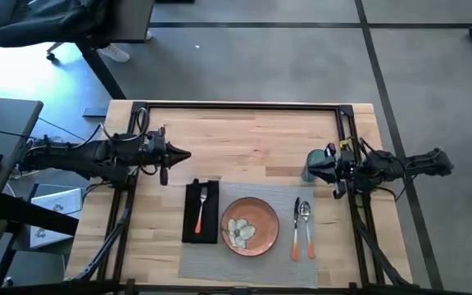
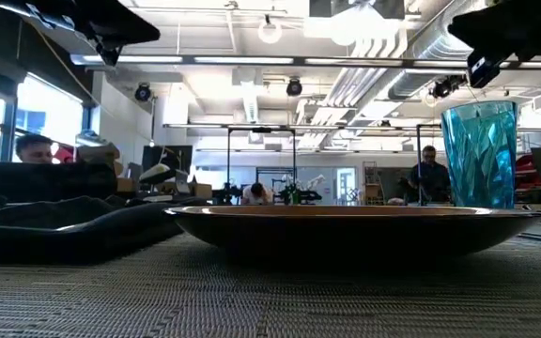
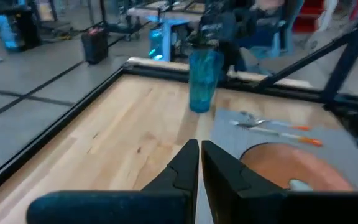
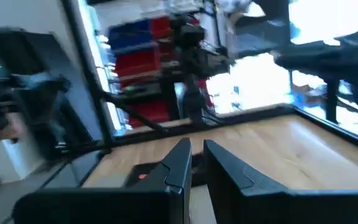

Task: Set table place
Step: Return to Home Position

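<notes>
On the table (image 1: 244, 135) lies the place: a grey placemat (image 1: 334, 270) with an orange-brown plate (image 1: 250, 225) in its middle. A black napkin (image 1: 188, 225) carries an orange-handled fork (image 1: 201, 209) left of the plate, and a knife (image 1: 297, 229) and spoon (image 1: 306, 225) lie to its right. A blue glass (image 3: 204, 81) stands upright on the wood beside the mat's far right corner. My right gripper (image 1: 314, 166) hovers shut above the glass, with nothing between its fingers (image 4: 182, 155). My left gripper (image 1: 183, 156) hangs shut above bare wood, beyond the napkin.
Black frame rails (image 1: 236, 106) run along the table's far edge and both sides. Bare wood lies between the two grippers, beyond the placemat. In the low view, people sit at desks in the room behind the table.
</notes>
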Action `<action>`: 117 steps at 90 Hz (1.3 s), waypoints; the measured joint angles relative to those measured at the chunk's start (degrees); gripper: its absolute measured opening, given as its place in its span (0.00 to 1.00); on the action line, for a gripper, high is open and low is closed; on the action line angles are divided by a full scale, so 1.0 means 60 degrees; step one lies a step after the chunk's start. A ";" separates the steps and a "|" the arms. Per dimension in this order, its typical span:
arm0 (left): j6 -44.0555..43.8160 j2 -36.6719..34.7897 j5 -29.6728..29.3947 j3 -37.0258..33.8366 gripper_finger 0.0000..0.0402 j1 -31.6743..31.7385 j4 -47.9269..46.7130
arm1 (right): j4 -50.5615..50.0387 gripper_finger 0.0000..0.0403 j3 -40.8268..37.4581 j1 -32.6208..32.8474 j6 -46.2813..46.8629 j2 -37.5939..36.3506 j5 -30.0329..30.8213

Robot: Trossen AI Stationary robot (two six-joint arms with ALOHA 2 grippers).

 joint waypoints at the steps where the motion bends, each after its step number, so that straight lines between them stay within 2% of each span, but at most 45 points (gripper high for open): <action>1: 0.0003 -0.0011 0.0039 0.0000 0.02 0.0009 -0.0004 | 0.0032 0.07 -0.0025 -0.0022 -0.0025 -0.0045 -0.0079; 7: 0.0005 -0.0057 0.0186 0.0000 0.02 0.0046 -0.0009 | 0.0104 0.07 -0.0170 -0.0149 -0.0117 -0.0271 -0.0234; 26: -0.0047 -0.0075 0.0182 0.0000 0.02 0.0046 -0.0014 | 0.0142 0.07 -0.0879 -0.0457 0.0029 -0.0571 0.0188; 52: -0.0145 -0.0075 0.0226 0.0000 0.02 0.0043 -0.0072 | 0.0080 0.07 -0.1322 -0.0456 -0.0407 -0.0565 -0.0826; 70: -0.0148 -0.0079 0.0226 0.0002 0.02 0.0043 -0.0072 | -0.0076 0.07 -0.1322 -0.0456 -0.0509 -0.0567 -0.0888; 91: -0.0148 -0.0124 0.0232 0.0003 0.02 0.0043 -0.0081 | -0.0612 0.07 -0.1307 -0.0456 -0.0708 -0.0571 0.0292; 117: 0.0179 -0.0235 0.0455 0.0004 0.02 0.0043 0.0018 | -0.0525 0.07 -0.1318 -0.0456 -0.0811 -0.0563 0.0392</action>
